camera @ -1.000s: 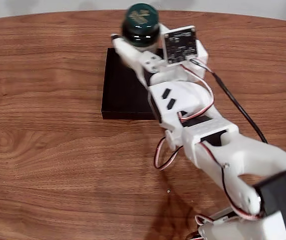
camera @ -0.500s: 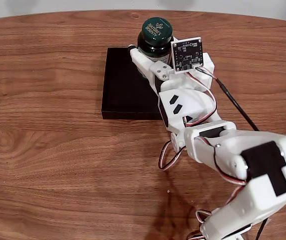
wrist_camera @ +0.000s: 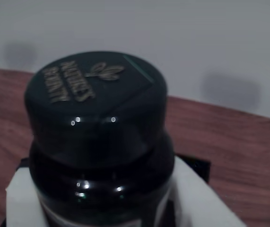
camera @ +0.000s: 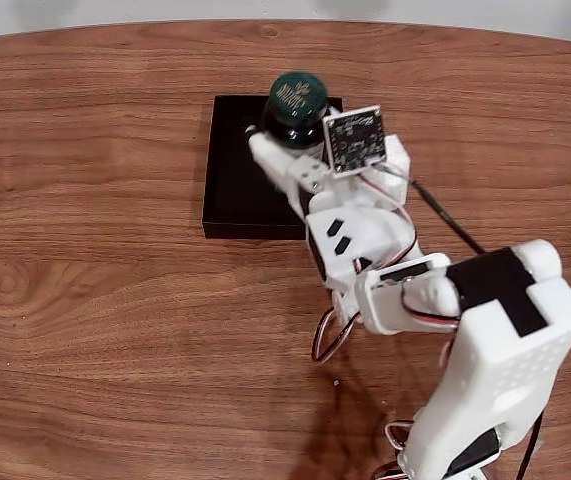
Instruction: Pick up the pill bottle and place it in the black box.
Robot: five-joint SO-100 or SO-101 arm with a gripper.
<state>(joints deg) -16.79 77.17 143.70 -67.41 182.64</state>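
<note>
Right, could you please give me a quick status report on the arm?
Hand shut on pill bottle. Bottle upright, over the black box's far right part. Nothing else in the box.

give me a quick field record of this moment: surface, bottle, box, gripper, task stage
surface: wooden table, brown grain
bottle: pill bottle, dark green, cap up, upright, over the far right part of the box in the fixed view
cap print: "Nature's Bounty", readable in the wrist view
box: black box, shallow, square, nothing else seen inside
gripper: gripper, white jaws closed on the bottle's body
contact with box floor: cannot tell
task stage: bottle carried to the box, not yet released
</note>
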